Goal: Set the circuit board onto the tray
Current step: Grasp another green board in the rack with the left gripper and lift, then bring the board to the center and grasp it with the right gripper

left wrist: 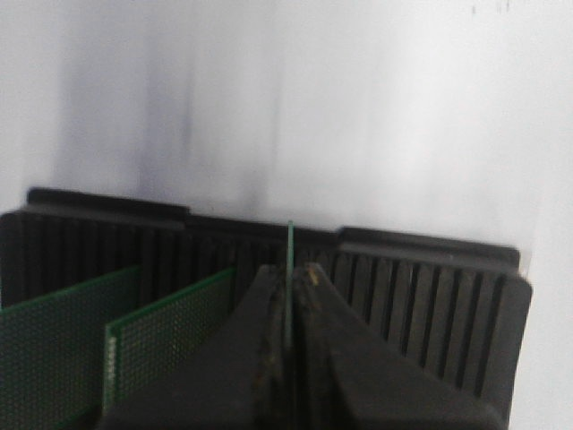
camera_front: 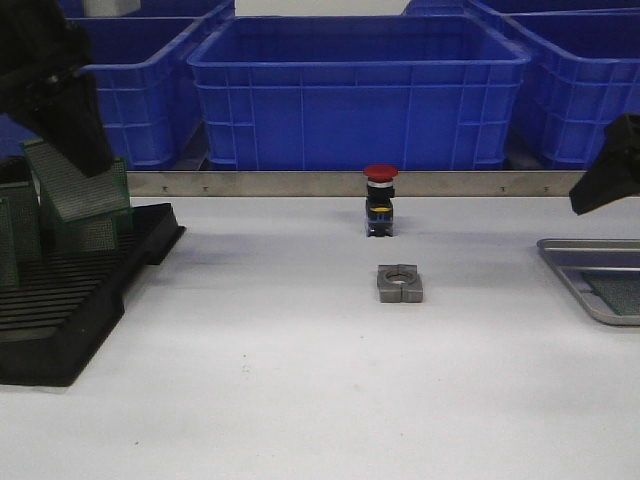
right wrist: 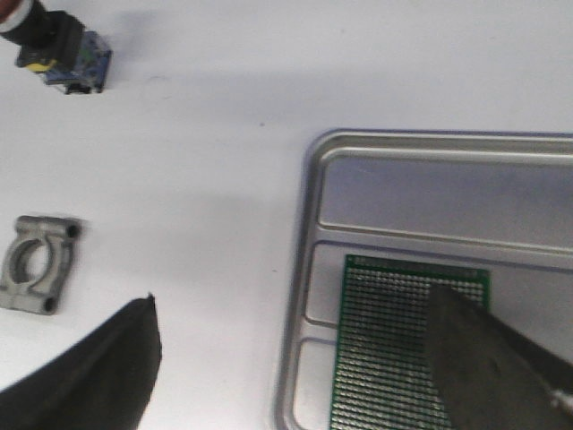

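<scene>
Perfboard, green and thin, is what we hold: the circuit board (camera_front: 78,182) sits tilted in the left gripper (camera_front: 70,140) just above the black slotted rack (camera_front: 70,300) at the left of the table, and in the left wrist view we see it edge-on, pinched by its upper margin between the closed fingers (left wrist: 264,358). We judge it light and stiff, a flat perforated sheet that will not sag, but with smooth faces that could slip or swivel in a narrow pinch, and with corners that could catch on the rack ribs. An edge grip near the middle of one side, as we have now, seems the sound place to hold it. Other green boards (left wrist: 161,336) stand upright in slots beside it. The silver tray (camera_front: 580,262) lies well apart at the far right, and a second perfboard (right wrist: 403,345) already lies flat on its ribbed floor. Our right gripper (right wrist: 295,358) hovers over that tray with its jaws wide and nothing between them. A red-capped push button (camera_front: 380,200) and a grey metal clamp block (camera_front: 400,283) stand between rack and tray.
</scene>
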Controlling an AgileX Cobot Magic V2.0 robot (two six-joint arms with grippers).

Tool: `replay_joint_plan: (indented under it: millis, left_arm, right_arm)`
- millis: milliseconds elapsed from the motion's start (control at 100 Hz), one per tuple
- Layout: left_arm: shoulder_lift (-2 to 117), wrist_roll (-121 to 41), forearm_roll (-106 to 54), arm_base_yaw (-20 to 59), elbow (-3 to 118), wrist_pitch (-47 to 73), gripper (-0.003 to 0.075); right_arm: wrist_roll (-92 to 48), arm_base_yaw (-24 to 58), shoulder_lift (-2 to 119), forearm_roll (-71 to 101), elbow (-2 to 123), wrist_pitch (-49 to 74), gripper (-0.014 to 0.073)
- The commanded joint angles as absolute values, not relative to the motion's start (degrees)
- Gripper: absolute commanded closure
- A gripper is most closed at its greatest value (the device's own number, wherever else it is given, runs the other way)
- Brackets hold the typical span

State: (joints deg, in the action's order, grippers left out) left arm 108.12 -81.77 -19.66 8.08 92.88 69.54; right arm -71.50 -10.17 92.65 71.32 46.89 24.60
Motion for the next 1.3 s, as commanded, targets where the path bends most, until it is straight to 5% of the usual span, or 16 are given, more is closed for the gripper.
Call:
replay_joint_plan:
  millis: [0, 220, 430, 930, 1070, 1290]
  left_arm:
    - [103.39, -80.94, -28.01, 8.04, 94.91, 73.32, 0.074]
    - [101.57, -80.94, -39.98, 10.62, 94.91, 73.32, 0.0741]
    - [101.57, -80.94, -43.41, 17.1, 94.91, 73.32, 0.0741]
    - [101.57, -80.94, -43.41, 29.83, 94.91, 73.32, 0.0741]
    - [101.57, -80.94, -43.67, 30.11, 94.91, 73.32, 0.0741]
    - [101.57, -80.94, -43.67, 30.11, 94.91, 73.32, 0.0741]
  right_arm:
    - [-72.08, -10.51, 90.19, 73.51, 49.34, 30.26, -0.0025]
    - [-77.96, -8.42, 90.19, 75.93, 51.25, 45.6, -0.0025]
    - [-98.93, -1.19, 90.19, 82.91, 51.25, 58.84, -0.0025]
    - [-111.46, 14.78, 90.19, 83.18, 51.25, 51.44, -0.0008]
    - [-111.46, 14.78, 90.19, 83.55, 51.25, 51.31, 0.0165]
    - [-111.46, 14.78, 90.19, 83.55, 51.25, 52.16, 0.0633]
